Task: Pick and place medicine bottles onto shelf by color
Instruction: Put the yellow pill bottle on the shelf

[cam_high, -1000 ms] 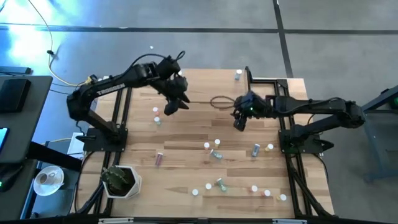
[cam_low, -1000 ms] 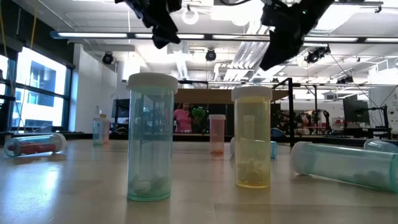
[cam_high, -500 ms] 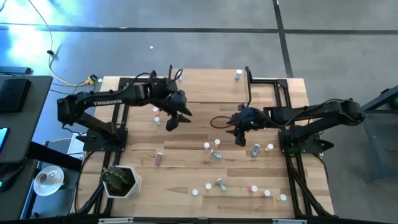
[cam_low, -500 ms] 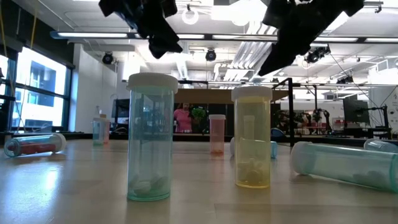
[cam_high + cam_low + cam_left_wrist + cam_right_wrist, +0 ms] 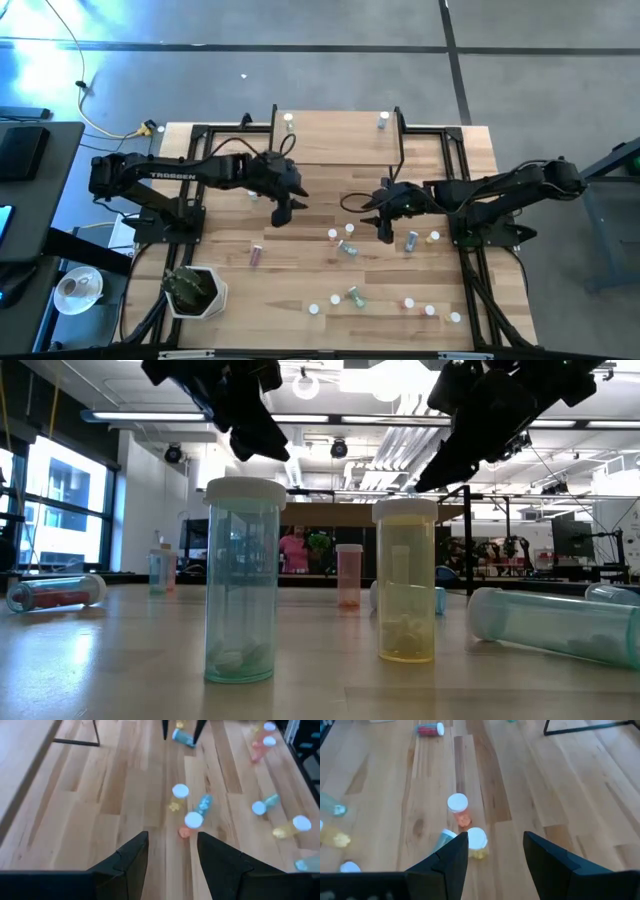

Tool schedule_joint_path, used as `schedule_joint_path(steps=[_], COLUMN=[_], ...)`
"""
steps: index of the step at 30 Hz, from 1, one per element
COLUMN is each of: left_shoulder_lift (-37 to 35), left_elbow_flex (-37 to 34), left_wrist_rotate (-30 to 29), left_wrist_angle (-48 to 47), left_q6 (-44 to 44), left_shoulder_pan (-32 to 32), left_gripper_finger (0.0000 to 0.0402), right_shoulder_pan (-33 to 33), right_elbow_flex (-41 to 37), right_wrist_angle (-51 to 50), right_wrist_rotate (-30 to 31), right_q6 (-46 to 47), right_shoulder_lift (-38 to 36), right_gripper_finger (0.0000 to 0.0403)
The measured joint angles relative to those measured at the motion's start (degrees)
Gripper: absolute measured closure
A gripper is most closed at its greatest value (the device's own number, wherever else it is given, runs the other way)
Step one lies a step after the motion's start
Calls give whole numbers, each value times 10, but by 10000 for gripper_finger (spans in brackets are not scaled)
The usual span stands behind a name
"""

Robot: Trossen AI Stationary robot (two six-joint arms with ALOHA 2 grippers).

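Butcher-block surface (image 5: 300,285) strewn with medicine bottles (image 5: 347,246), mostly toward the near half. Left tool (image 5: 281,213) moved off the shelf (image 5: 335,135) toward centre, fingers parted, empty. Right tool (image 5: 386,232) likewise swung nearer, partly open, empty, hovering beside the middle cluster. Shelf now uncovered, two bottles at its back corners; next pick probably starting.

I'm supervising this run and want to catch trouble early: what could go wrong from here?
1. The left gripper and right gripper, both open and empty, hang either side of one cluster of bottles; reaching together, the arms might collide.
2. Those bottles crowd closely, so closing on one may topple its neighbours.
3. Some bottles lie on their sides, like the teal one, and could roll when touched.
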Motion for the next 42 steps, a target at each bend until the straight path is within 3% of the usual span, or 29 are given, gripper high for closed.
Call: schedule_joint_path(steps=[6, 17, 42], left_shoulder_lift=[0, -10, -10], left_elbow_flex=[-1, -86, -86], left_wrist_rotate=[-23, -63, -74], left_wrist_angle=[-26, 34, 42], left_q6=[-13, -72, -75], left_shoulder_pan=[-37, -63, -67], left_gripper_finger=[243, 243, 243], right_shoulder_pan=[4, 20, 20], right_elbow_flex=[0, 0, 1], right_wrist_angle=[36, 111, 160], right_wrist_rotate=[-1, -1, -12], right_q6=[-7, -28, -28], right_shoulder_lift=[41, 137, 219], right_gripper_finger=[222, 222, 222])
